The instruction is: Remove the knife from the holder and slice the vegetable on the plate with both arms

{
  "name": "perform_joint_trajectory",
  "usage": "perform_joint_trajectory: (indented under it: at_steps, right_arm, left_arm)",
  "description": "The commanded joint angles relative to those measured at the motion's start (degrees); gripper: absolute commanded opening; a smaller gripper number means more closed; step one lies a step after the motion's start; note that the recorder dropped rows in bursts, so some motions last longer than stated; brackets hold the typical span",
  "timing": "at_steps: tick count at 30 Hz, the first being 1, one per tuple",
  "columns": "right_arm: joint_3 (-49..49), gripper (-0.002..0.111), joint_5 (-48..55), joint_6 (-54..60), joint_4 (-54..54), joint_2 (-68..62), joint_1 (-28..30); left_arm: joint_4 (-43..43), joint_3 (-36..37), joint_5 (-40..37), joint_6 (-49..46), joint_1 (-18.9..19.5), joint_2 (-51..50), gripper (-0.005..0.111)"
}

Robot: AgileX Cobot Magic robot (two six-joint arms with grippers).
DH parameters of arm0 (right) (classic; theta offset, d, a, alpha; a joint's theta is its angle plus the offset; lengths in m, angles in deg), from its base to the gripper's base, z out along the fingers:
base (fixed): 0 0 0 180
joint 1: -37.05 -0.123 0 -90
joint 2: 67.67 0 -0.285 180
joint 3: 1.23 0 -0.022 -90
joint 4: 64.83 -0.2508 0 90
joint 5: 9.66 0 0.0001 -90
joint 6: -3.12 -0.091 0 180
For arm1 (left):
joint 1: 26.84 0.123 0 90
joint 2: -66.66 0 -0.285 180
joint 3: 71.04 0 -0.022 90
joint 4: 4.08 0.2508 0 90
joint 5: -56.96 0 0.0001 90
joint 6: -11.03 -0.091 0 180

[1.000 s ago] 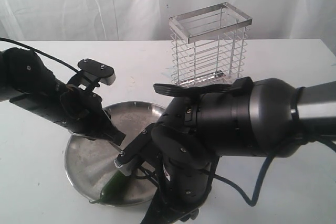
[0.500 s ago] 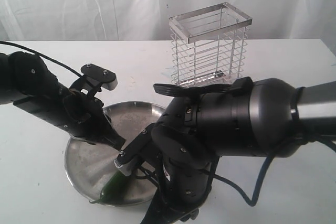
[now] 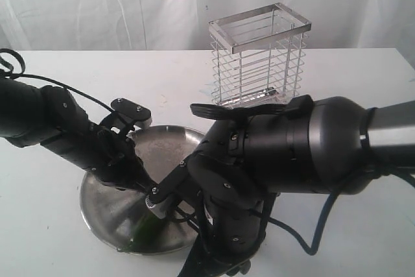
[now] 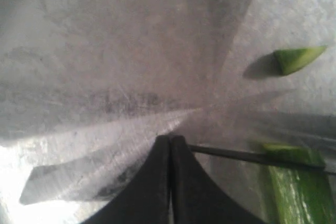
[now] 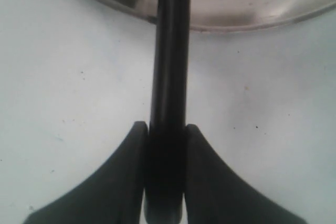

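The steel plate [image 3: 100, 209] lies at the table's front left, and the green vegetable [image 3: 146, 228] rests near its front rim. My left gripper [image 3: 146, 186] is low over the plate, just behind the vegetable. The left wrist view shows this gripper [image 4: 170, 138] shut on nothing, its tips close to the plate [image 4: 105, 51]. Beside them the thin dark blade of the knife [image 4: 252, 157] reaches the vegetable [image 4: 294, 192], and a cut green piece [image 4: 296, 59] lies apart. My right gripper [image 5: 167, 129] is shut on the knife's black handle [image 5: 168, 77] just outside the plate's rim [image 5: 241, 20].
The wire holder [image 3: 257, 56] stands upright at the back of the white table [image 3: 350, 69], behind my right arm [image 3: 305, 147]. That bulky arm hides the plate's right side and the table's front middle. A white curtain hangs behind the table.
My left arm has come down, bringing its shut gripper low onto the plate beside the vegetable. The right arm has barely shifted.
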Motion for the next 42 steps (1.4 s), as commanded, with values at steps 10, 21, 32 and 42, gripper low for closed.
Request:
perform_joint_trajectory:
  at_steps: [10,21,32,42]
  right_arm:
    - [0.14,0.000,-0.05,0.14,0.39,0.01,-0.13]
    - [0.14,0.000,0.51,0.29,0.27,0.01,-0.13]
    - [0.04,0.000,8.31,0.29,-0.54,0.01,-0.13]
    - [-0.70,0.000,7.93,3.09,-3.27,0.01,-0.13]
  left_arm:
    - [1.28,-3.79,-10.89,-0.43,-0.34,10.10,0.000]
    - [-1.54,-0.75,-3.46,-1.44,-0.44,2.62,0.000]
    - [-2.34,-1.51,-3.17,-2.21,-0.44,-0.75,0.000]
    - [-3.18,-1.51,-7.59,-2.23,-0.44,6.92,0.000]
